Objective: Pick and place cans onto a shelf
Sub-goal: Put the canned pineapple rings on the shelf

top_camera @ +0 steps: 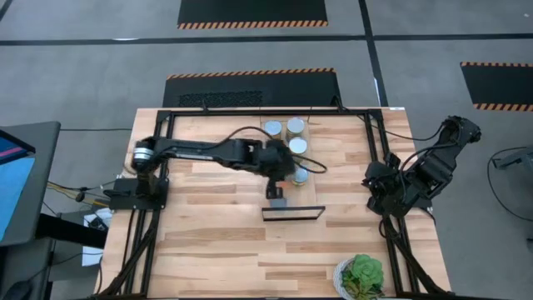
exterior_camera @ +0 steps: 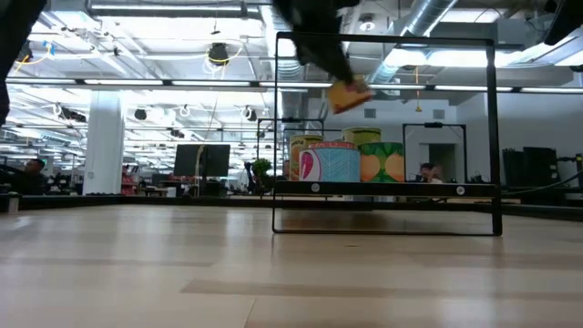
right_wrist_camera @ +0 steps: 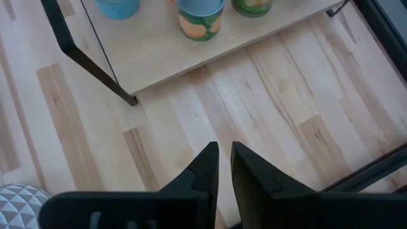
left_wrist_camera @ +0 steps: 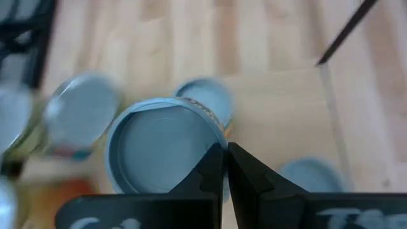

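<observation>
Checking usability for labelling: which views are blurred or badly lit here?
Left wrist view: cans smeared, soft focus, though the shut left gripper stays crisp. Low view: bright ceiling lights leave the arm a dark silhouette; shelf cans readable. High view and right wrist view: evenly lit, sharp.

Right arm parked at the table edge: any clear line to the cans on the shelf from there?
Probably yes. In its wrist view only bare tabletop lies between the right gripper and the shelf. But the left gripper, fingers shut, hangs over the cans, so the arms could clash.
</observation>
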Robot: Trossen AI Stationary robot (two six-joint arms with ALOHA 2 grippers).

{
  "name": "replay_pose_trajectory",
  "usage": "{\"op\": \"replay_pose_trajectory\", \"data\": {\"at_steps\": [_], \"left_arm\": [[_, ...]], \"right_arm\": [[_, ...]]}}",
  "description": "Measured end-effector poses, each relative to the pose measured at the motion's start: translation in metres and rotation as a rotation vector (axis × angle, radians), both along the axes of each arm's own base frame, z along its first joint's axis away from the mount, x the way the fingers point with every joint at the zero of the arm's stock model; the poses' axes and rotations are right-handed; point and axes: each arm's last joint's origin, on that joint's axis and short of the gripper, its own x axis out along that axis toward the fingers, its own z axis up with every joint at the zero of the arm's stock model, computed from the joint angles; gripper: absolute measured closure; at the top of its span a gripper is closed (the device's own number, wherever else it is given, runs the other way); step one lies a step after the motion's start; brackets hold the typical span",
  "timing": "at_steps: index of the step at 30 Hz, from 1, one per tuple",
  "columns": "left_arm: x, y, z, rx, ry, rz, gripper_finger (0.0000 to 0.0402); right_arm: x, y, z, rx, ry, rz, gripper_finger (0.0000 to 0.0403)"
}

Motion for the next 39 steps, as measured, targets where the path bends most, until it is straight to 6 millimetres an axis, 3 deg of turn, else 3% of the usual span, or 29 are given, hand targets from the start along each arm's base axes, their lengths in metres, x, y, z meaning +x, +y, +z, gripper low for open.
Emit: {"op": "replay_pose_trajectory", "data": {"at_steps": [4,13,23,33,39], "left_arm": [[0.024,-0.008,0.002,-0.049,0.001,-0.089,0.0401],[0.052,-0.017,-0.023,-0.113,0.117,-0.153,0.0401],[0.054,-0.031,-0.027,-0.125,0.116,-0.174,0.0401],[0.057,-0.032,-0.025,-0.147,0.084,-0.148,0.0401],[0.064,-0.036,-0.043,-0.128,0.115,-0.188,0.0401]], "right_arm": [[0.000,0.000,0.000,-0.008,0.004,0.012,0.0337],[0.000,0.000,0.000,-0.018,0.011,0.027,0.0337],[0.000,0.000,0.000,-0.023,0.009,0.036,0.0337],[0.000,0.000,0.000,-0.024,0.009,0.036,0.0337],[0.000,0.000,0.000,-0.025,0.010,0.039,0.0337]]}}
